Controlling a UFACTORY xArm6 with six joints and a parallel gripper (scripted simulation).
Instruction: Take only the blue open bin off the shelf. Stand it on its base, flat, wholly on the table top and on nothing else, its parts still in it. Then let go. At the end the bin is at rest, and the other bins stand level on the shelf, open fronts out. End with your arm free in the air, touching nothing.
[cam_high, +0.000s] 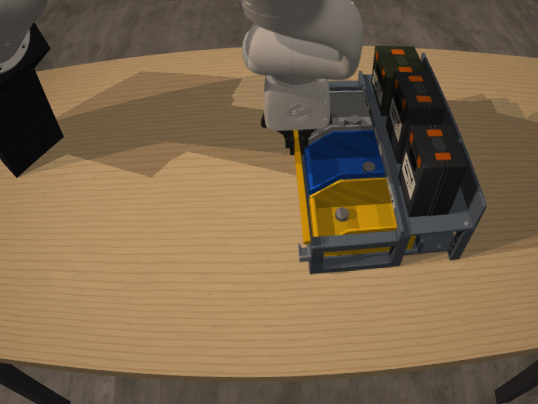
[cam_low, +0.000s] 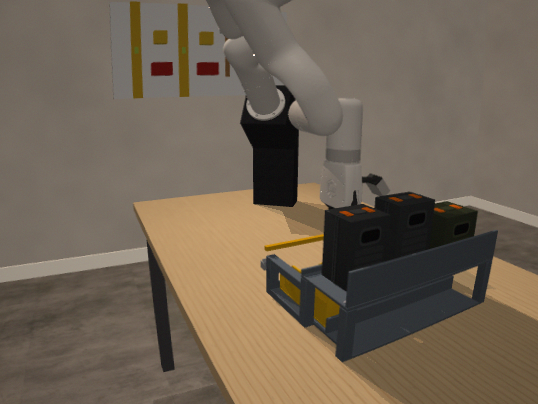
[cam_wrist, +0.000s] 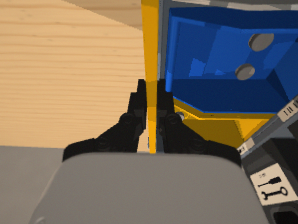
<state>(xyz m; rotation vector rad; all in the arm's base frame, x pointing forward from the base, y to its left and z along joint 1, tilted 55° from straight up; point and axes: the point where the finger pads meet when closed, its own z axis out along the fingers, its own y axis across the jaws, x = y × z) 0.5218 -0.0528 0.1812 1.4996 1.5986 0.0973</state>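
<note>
My gripper (cam_high: 298, 145) (cam_wrist: 151, 90) is shut on a long yellow bar (cam_high: 301, 190) (cam_low: 294, 243) (cam_wrist: 150, 45). The bar runs along the front of the bins; its near end is raised above the grey bracket (cam_high: 304, 253) (cam_low: 264, 264). The fingertips are hidden in the exterior view. The blue open bin (cam_high: 345, 150) (cam_wrist: 210, 95) sits in the shelf (cam_high: 357, 242) (cam_low: 425, 275), right beside the gripper, with grey round parts in it. The yellow bin (cam_high: 367, 220) (cam_wrist: 215, 131) is on its near side, holding a grey part. A grey bin (cam_high: 350, 102) is on its far side.
Three dark cases (cam_high: 440, 175) (cam_high: 420, 100) (cam_high: 395, 62) with orange latches stand upright on the shelf behind the bins, higher than them. The wooden table top (cam_high: 150, 260) (cam_low: 215, 250) extends in front of the shelf. The robot's black pedestal (cam_high: 30, 120) (cam_low: 275, 175) stands at the table's far side.
</note>
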